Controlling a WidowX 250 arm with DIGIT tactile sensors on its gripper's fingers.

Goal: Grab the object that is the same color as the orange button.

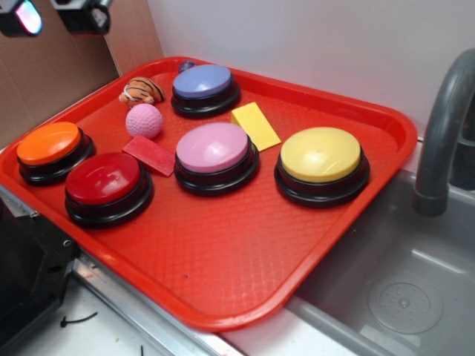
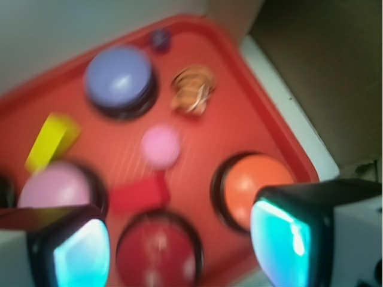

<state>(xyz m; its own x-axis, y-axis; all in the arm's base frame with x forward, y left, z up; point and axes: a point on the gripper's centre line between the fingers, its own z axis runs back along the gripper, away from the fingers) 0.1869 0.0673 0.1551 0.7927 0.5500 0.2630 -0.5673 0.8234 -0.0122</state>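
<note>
Teal-lit pads on the two fingers (image 2: 81, 254) fill the bottom corners of the blurry wrist view, spread wide apart with nothing between them; gripper (image 2: 179, 245) open and empty, up above the tray. In the exterior view only its tips show at the top left corner (image 1: 52, 15), well clear of everything.

Below the gap in the wrist view: red button (image 2: 158, 251) at bottom centre, orange button (image 2: 254, 188) to its right near the tray edge, red block (image 2: 140, 194) just above the red button, pink ball (image 2: 160, 145) above that.

Striped orange toy (image 1: 141, 91) sits on the tray's upper left in the exterior view, just left of the purple button (image 1: 205, 87), just above the pink ball (image 1: 144, 120), not touching either as far as I can tell. Long axis runs roughly left-right across the frame, slightly tilted; which end is the head, can't tell. In the wrist view the toy (image 2: 192, 89) is upper centre, too blurred to read direction.

Orange button (image 1: 50, 148) at the tray's left edge, red button (image 1: 107, 185) just lower right of it, nearly touching. Red block (image 1: 148, 154) lies flat between the red button and the pink button (image 1: 215, 154). Yellow block (image 1: 254, 124) between the purple, pink and yellow button (image 1: 321, 162). Small dark purple thing (image 1: 185, 66) at the far rim. Red tray (image 1: 245, 252) sits beside a grey sink (image 1: 401, 297) with a faucet (image 1: 441, 133) at right.
</note>
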